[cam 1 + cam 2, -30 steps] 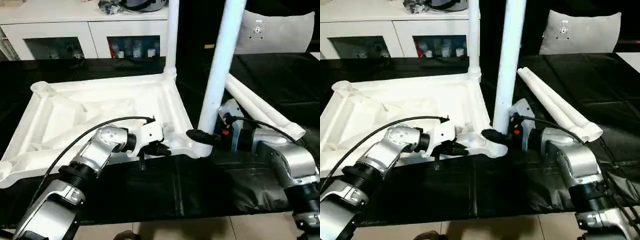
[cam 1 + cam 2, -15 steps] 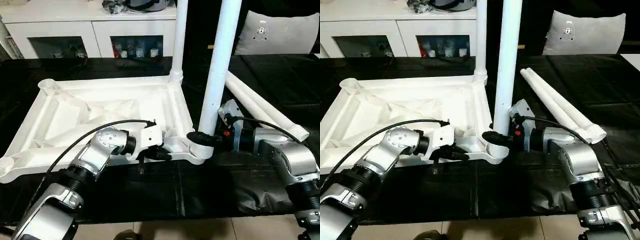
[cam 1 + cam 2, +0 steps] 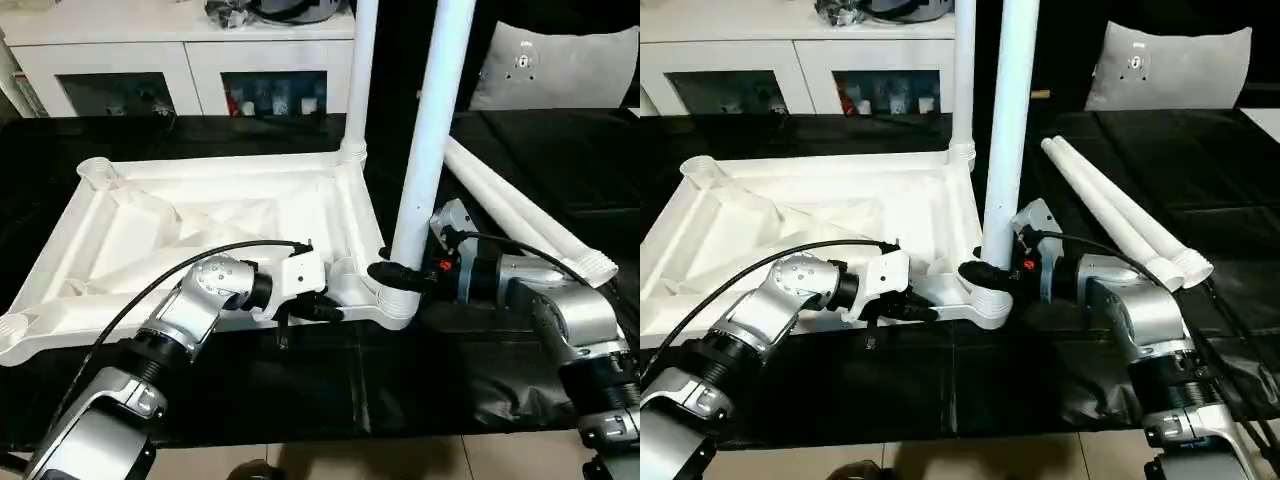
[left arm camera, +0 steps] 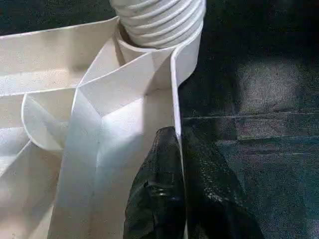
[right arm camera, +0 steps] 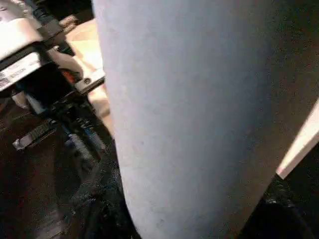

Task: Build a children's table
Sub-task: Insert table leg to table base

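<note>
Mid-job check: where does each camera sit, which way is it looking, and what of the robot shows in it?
Head stereo pair: looks forward and down at the upturned table top; both silver forearms show.
Left wrist: looks along the left tool, pinched shut on the top's near rim, towards the threaded corner socket.
Right wrist: pressed close to the near leg that the right tool grips; the left tool shows beyond it.
Shared: that near leg and its socket.
</note>
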